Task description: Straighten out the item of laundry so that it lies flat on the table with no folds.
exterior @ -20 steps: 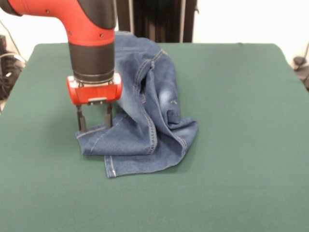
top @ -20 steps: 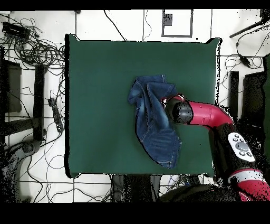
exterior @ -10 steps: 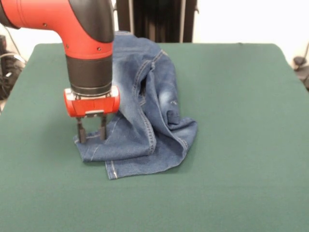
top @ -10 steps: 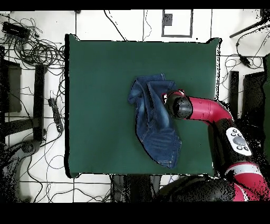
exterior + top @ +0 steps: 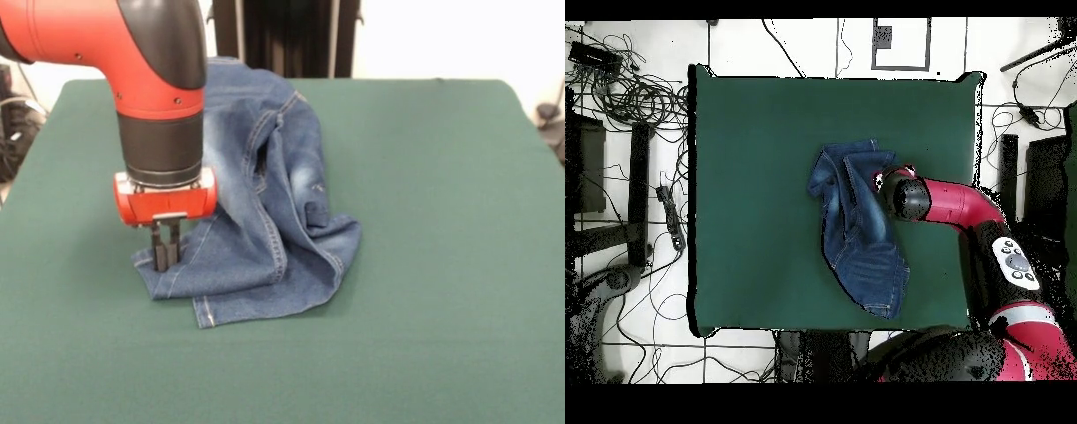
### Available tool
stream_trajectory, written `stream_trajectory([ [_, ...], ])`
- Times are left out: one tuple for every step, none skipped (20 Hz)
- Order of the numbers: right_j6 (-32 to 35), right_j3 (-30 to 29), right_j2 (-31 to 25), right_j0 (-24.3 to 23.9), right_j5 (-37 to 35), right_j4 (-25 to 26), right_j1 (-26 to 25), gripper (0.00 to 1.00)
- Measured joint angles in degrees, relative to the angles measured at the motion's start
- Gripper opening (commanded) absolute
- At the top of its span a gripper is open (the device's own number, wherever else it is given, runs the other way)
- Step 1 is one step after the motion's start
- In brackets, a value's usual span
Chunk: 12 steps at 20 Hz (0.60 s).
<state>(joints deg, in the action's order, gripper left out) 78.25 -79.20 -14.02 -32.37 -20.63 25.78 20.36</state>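
While you look at the left side of the front view, you can see the red and black arm's end effector (image 5: 165,256) standing straight down. Its two dark fingers are pressed close together on the left corner of the small blue denim jeans (image 5: 265,212). It looks like it has pinched a bit of cloth there.

The jeans sit near the middle of the dark green felt-like surface (image 5: 441,265). They are not flat. One part runs away toward the far edge, and the near part is folded over itself in a bumpy heap, with a hemmed edge poking out at the bottom.

Now think about what could go wrong. The pinch may hold only a thin bit of the edge, so the cloth could slip out when you lift or pull. It may also hold two layers at once, and then the fold would come along and stay folded. If you pull too far to the side, the whole heap could slide and not open up.

To the right, the surface is bare and wide. From above, the jeans (image 5: 858,235) lie toward the arm's side, and the floor around has many black cables (image 5: 625,90).
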Motion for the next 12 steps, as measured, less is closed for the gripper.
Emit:
stream_trajectory([
  [0.0, 0.0, 0.0, 0.0, 0.0, 0.0, 0.0, 0.0],
  [0.0, 0.0, -0.2, -0.2, 0.0, -0.1, 0.0, 0.0],
  [0.0, 0.0, -0.4, -0.4, 0.0, -0.1, 0.0, 0.0],
  [0.0, 0.0, -0.5, -0.5, 0.0, -0.2, 0.0, 0.0],
  [0.0, 0.0, -0.8, -0.9, 0.0, -0.2, -0.1, 0.0],
  [0.0, 0.0, -1.1, -1.2, 0.0, -0.3, -0.1, 0.0],
  [0.0, 0.0, -1.2, -1.3, 0.0, -0.3, -0.1, 0.0],
  [0.0, 0.0, -1.2, -1.3, 0.0, -0.4, -0.1, 0.0],
  [0.0, 0.0, -1.2, -1.3, 0.0, -0.5, -0.1, 1.0],
  [0.0, 0.0, -1.2, -1.3, 0.0, -0.5, -0.1, 1.0],
  [0.0, 0.0, -1.2, -1.3, 0.0, -0.5, -0.1, 1.0],
  [0.0, 0.1, -1.2, -1.3, 0.0, -0.5, -0.1, 1.0],
])
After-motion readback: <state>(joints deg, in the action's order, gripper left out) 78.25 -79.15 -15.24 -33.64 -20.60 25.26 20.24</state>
